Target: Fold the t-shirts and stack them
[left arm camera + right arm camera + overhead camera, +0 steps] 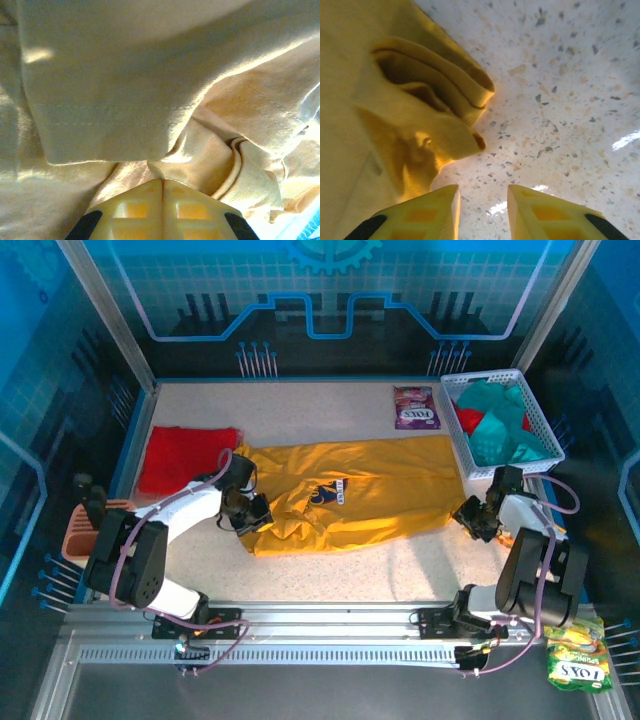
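Mustard-yellow t-shirt (350,495), crumpled, across the table (300,405) centre, chest logo (328,494) upward. Left gripper (255,512) sits at the shirt's 9 o'clock edge. In the left wrist view its fingers (135,210) are pressed together, a fold of cloth running into their tips, and hanging cloth hides the table. Right gripper (470,515) sits at the shirt's 3 o'clock end, fingers (420,215) apart over bare table beside a rolled hem, gripping nothing. Red t-shirt (185,458) lies flat at 10 o'clock. Teal t-shirts (495,420), partly covering a red piece, fill the basket (549,430) at 2 o'clock.
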